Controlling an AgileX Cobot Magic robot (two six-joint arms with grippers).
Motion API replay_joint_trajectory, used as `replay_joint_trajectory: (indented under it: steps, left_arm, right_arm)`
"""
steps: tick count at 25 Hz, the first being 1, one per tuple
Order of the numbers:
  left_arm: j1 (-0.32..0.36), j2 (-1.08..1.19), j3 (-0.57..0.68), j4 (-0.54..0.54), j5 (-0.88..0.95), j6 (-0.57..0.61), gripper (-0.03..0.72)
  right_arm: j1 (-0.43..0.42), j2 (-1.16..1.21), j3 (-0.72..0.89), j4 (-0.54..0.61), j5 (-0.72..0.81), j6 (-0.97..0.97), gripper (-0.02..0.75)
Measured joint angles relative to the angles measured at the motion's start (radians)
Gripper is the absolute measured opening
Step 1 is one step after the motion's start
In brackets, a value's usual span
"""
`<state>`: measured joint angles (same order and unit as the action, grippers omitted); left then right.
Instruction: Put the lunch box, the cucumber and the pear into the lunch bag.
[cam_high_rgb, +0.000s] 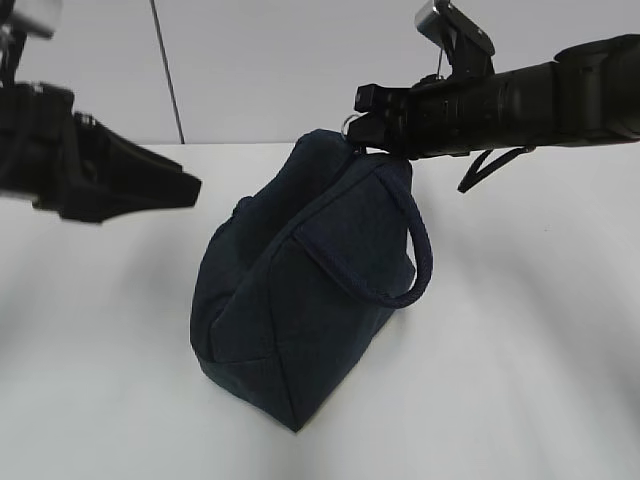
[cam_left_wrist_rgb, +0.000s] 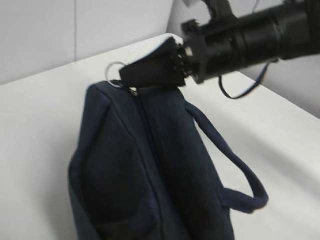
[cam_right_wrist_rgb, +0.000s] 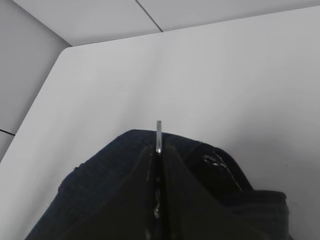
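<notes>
Pinching zip pull (cam_left_wrist_rgb: 116, 75) at bag (cam_high_rgb: 300, 300) top, right gripper (cam_left_wrist_rgb: 150, 70) jaws closed on it. Left gripper (cam_high_rgb: 150, 185) beside bag, jaws part open. Judged: zip step; next, left gripper to grasp bag top.

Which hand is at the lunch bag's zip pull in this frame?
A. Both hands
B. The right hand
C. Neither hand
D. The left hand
B: the right hand is pinched shut on the metal zip pull at the top of the lunch bag, while the left hand is off to the side, clear of the bag.

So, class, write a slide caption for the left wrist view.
Right end effector pinches the metal zip pull atop the closed navy lunch bag.
</notes>
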<state>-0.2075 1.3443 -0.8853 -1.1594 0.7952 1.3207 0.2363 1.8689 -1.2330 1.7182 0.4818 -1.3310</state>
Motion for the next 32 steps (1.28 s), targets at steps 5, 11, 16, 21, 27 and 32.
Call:
replay_joint_trajectory:
  steps: [5, 11, 16, 21, 27, 32]
  left_arm:
    - [-0.024, 0.094, -0.359, 0.367, 0.103, -0.482, 0.257]
    - [-0.117, 0.364, -0.642, 0.591, 0.318, -0.766, 0.257]
    - [-0.204, 0.459, -0.661, 0.688, 0.283, -0.85, 0.257]
    - [-0.221, 0.469, -0.664, 0.685, 0.252, -0.862, 0.257]
    - [-0.229, 0.469, -0.664, 0.666, 0.25, -0.863, 0.257]
    - [-0.246, 0.476, -0.664, 0.666, 0.239, -0.882, 0.257]
  right_arm:
    - [0.0, -0.004, 0.0, -0.015, 0.002, 0.0, 0.0]
    - [0.0, -0.012, 0.0, -0.029, 0.003, 0.0, 0.0]
    - [0.0, -0.012, 0.0, -0.038, 0.005, 0.0, 0.0]
    - [0.0, -0.012, 0.0, -0.04, 0.005, 0.0, 0.0]
    - [0.0, -0.013, 0.0, -0.042, 0.005, 0.0, 0.0]
    - [0.0, -0.013, 0.0, -0.042, 0.005, 0.0, 0.0]
